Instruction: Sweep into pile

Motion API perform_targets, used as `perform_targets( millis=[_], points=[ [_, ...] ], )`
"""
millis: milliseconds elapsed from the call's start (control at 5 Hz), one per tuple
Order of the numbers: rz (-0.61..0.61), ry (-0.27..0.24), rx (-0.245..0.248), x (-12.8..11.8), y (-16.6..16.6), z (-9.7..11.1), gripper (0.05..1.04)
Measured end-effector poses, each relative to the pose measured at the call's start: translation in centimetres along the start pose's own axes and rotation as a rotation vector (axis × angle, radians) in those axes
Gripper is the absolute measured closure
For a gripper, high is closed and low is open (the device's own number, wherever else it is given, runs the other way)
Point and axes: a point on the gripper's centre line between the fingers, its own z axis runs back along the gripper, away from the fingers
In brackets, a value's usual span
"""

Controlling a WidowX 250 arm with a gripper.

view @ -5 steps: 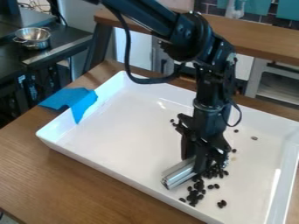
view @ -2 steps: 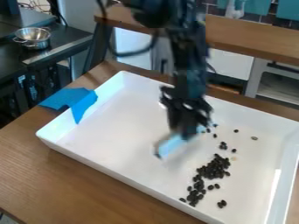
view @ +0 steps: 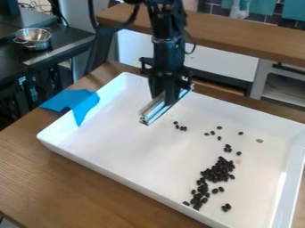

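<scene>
Sitting at the far left, a metal bowl (view: 35,39) with side handles rests on a dark table (view: 15,53). To the right of that and nearer the camera is the wooden bench (view: 59,178), which carries a big white tray (view: 113,151). A piece of blue tape (view: 85,107) is folded over the tray's left wall, one part on the bench side and one part hanging inside.

Next along, toward the tray's back wall, the claw (view: 164,95) points down, clamped on a shiny metal bar (view: 156,110). The bar lies at a slant, its near end to the lower left; I can't tell if it touches the tray floor.

Just right of the bar is a small bunch of black beans (view: 180,127). The main heap (view: 218,171) is well apart from the bar, in the right half of the tray, with a looser trail of beans (view: 200,196) running from it toward the near wall. More single beans dot the floor between the small bunch and the heap, and behind the heap. A little pair (view: 226,207) lies near the front wall, and a pale brown bean (view: 259,140) lies off to the right.
</scene>
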Motion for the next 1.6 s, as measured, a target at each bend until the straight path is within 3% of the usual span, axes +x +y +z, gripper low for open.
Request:
perform_targets(
  millis=[400, 800, 1000, 1600],
  points=[
    [0.021, 0.041, 0.082, 0.4, 2.0, -2.9, 0.716],
    [0.0, 0.076, 0.164, -0.1, 1.8, -5.4, 0.716],
    [-0.021, 0.102, 0.178, -0.2, 1.1, -5.5, 0.716],
    [-0.094, 0.174, 0.11, -0.4, -2.6, -5.6, 0.716]
  ],
)
